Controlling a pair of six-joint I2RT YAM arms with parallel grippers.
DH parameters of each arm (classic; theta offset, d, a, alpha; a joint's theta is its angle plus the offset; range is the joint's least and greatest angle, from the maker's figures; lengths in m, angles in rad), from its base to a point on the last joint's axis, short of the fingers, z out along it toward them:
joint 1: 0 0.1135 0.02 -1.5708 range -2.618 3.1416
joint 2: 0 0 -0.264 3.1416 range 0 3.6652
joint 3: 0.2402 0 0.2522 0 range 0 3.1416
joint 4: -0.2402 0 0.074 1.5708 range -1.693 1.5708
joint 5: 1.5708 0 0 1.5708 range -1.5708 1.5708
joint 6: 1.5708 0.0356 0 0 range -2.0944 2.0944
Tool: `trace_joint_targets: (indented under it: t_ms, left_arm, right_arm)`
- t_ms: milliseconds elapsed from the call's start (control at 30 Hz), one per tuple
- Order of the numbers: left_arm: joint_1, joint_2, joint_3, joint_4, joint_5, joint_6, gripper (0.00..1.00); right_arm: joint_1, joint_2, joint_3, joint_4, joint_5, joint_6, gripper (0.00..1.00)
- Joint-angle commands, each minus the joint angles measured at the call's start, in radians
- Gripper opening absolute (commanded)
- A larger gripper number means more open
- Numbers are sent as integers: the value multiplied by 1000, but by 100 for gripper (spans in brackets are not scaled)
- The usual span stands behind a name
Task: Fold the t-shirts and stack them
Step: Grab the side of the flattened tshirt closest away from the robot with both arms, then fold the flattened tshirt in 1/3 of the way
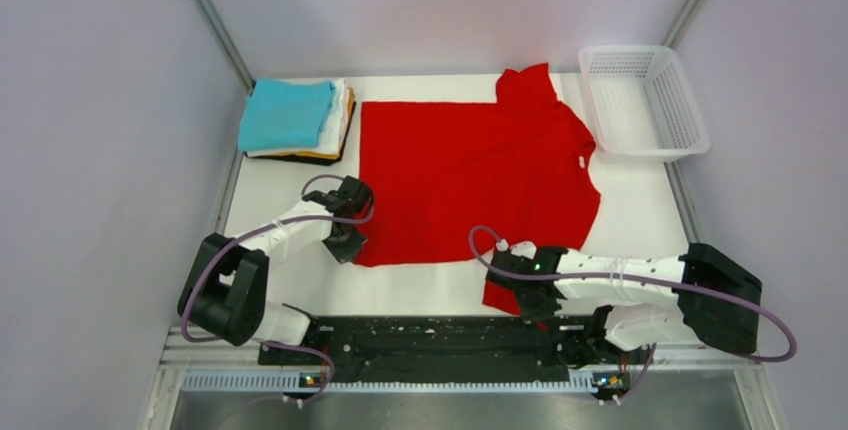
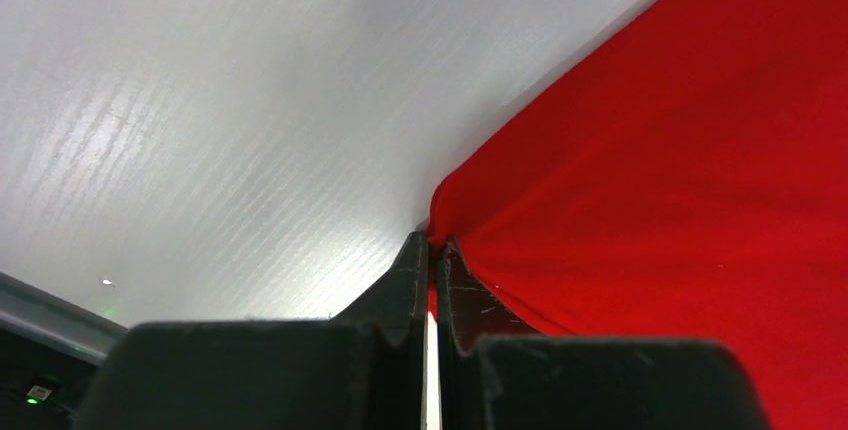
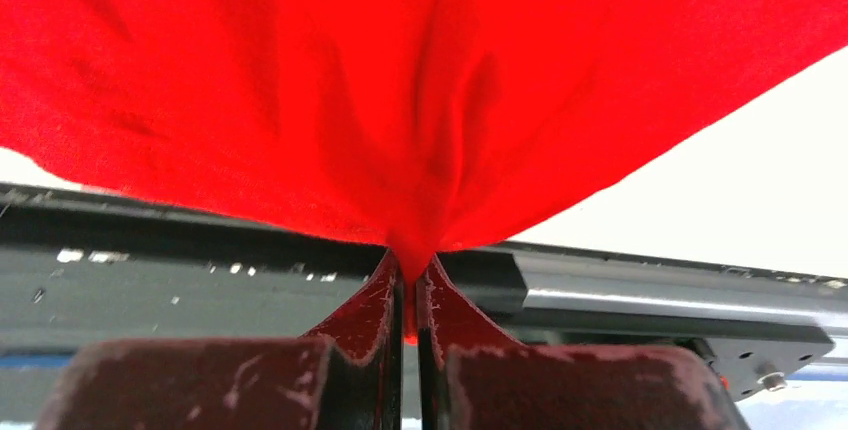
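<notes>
The red t-shirt (image 1: pixel 470 175) lies spread on the white table, neck toward the right, one sleeve pointing to the back. My left gripper (image 1: pixel 347 240) is shut on its near-left hem corner (image 2: pixel 445 212) at the table surface. My right gripper (image 1: pixel 515 295) is shut on the near sleeve (image 3: pixel 420 100), which hangs bunched from the pinch above the front rail. A stack of folded shirts (image 1: pixel 295 118), teal on top over white, yellow-orange and dark ones, sits at the back left.
A white plastic mesh basket (image 1: pixel 643 100) stands at the back right. The black arm rail (image 1: pixel 440 340) runs along the near edge. Grey walls close in left and right. Bare white table (image 1: pixel 630 220) shows right of the shirt.
</notes>
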Motion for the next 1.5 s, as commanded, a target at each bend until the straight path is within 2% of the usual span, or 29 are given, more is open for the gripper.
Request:
trace_joint_targets:
  t_ms: [0, 167, 367, 500, 667, 833, 1133, 1467]
  left_arm:
    - [-3, 14, 29, -116, -87, -9, 0]
    - [9, -36, -7, -153, -97, -9, 0]
    - [27, -91, -41, -213, -115, -18, 0]
    - [27, -107, -40, -205, -72, -2, 0]
    - [28, -121, -2, -182, -16, 38, 0]
    - [29, -114, 71, -171, -6, 53, 0]
    - [57, -49, 208, -182, -28, 50, 0]
    - [131, 48, 362, -166, -39, 52, 0]
  right_arm:
    - [11, -113, 17, -61, -118, 23, 0]
    - [13, -291, 48, -195, -285, 25, 0]
    - [24, -340, 9, -259, -369, 25, 0]
    - [24, -347, 30, -269, -383, -8, 0]
    - [23, -303, 80, -254, -243, -17, 0]
    - [-20, -215, 245, -237, -128, -127, 0]
    - [-227, -154, 477, -195, -74, -351, 0]
    - [-453, -49, 619, -68, 22, -435, 0]
